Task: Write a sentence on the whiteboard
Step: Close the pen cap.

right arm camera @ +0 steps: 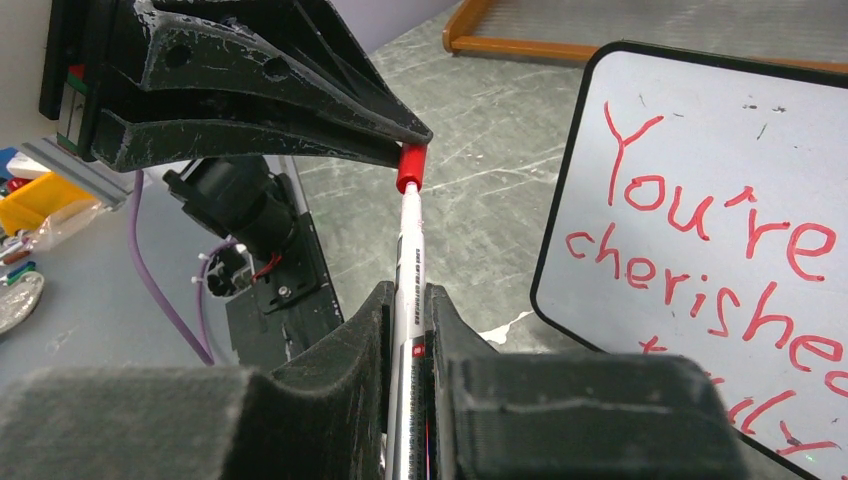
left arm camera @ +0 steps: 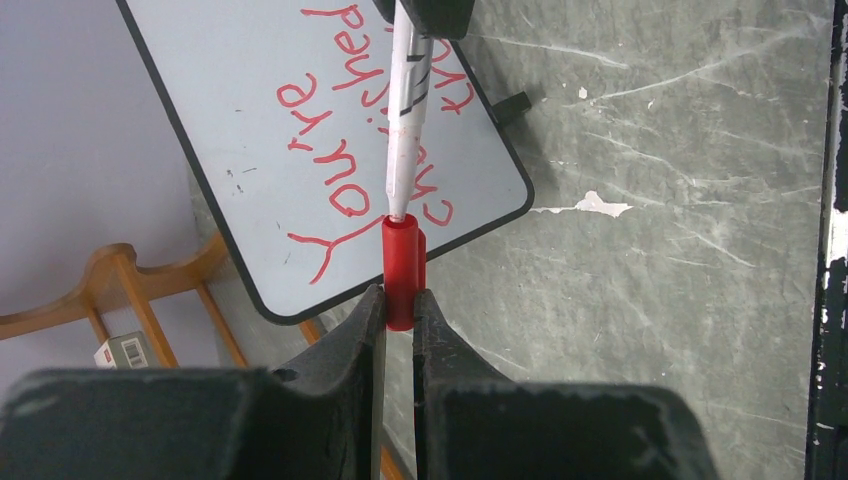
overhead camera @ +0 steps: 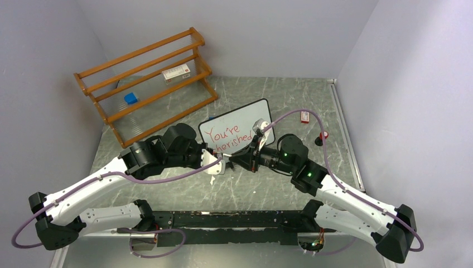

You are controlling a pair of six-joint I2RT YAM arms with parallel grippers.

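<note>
The top view looks down from high above and behind the arm bases, far enough back to take in the whole table (overhead camera: pixel 268 95) up to its far edge and the walls around it. The left wrist view sits close behind the left gripper (left arm camera: pixel 400 297) and looks along its fingers, over the whiteboard (left arm camera: pixel 220 100), with the wooden rack (left arm camera: pixel 100 265) at its margin. The right wrist view, just as close behind the right gripper (right arm camera: pixel 407 292), faces the opposite way, toward the table's left edge. Both wrist views share the red cap (left arm camera: pixel 403 260) and the marker (right arm camera: pixel 410 250); all three share the whiteboard.
</note>
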